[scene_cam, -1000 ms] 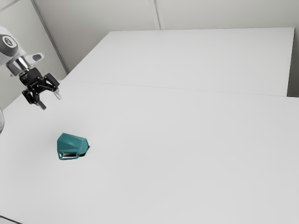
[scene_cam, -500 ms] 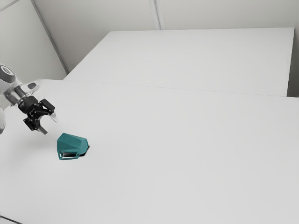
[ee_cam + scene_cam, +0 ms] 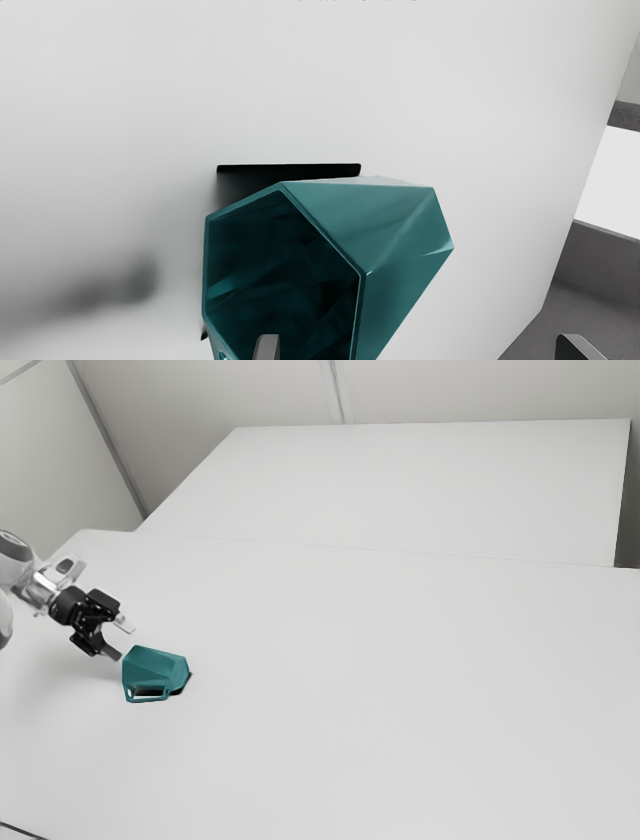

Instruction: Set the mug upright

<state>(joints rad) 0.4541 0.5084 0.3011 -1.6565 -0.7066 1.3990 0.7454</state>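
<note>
Close beside the mug's open end, my black gripper (image 3: pixel 120 641) hangs low over the table, its fingers spread apart. The teal faceted mug (image 3: pixel 158 668) lies on its side, its handle toward the exterior view's bottom edge. In the wrist view the mug (image 3: pixel 400 235) shows its dark open mouth. My gripper (image 3: pixel 417 347) has one fingertip in front of that mouth and the other out past the mug's outer wall. Nothing is held; whether a fingertip is inside the mouth I cannot tell.
The white table (image 3: pixel 380 690) spreads out around the mug. A large pale panel (image 3: pixel 420 490) stands beyond its far edge. A thin dark line (image 3: pixel 20 830) crosses the exterior view's lower left corner.
My gripper has come down and, lately, toward the exterior view's right, up close to the mug, tilting on the way. The mug has not moved.
</note>
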